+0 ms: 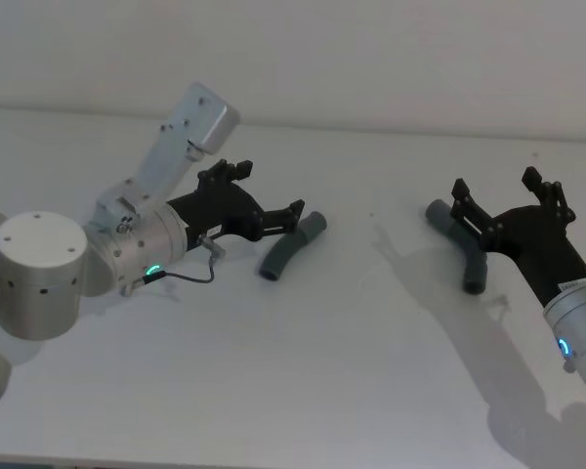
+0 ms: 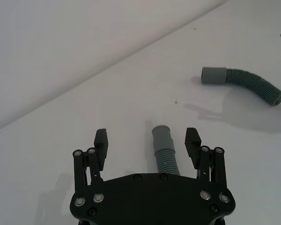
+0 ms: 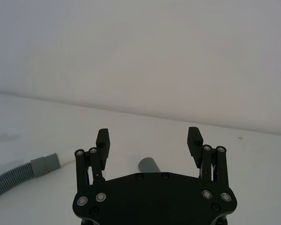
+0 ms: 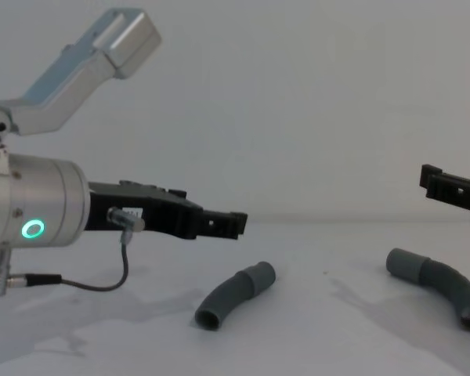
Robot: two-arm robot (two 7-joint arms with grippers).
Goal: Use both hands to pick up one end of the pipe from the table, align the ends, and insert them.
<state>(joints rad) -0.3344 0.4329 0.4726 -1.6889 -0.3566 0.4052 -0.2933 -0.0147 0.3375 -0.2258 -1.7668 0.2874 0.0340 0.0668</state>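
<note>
Currently both stand wide open: left gripper point(image 1: 270, 191) above the left pipe point(image 1: 291, 246), right gripper point(image 1: 496, 183) above the right pipe point(image 1: 474, 274).

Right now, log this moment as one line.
left gripper: open, above left pipe piece | right gripper: open, above right pipe piece | both pieces lying on table, ungrasped
</note>
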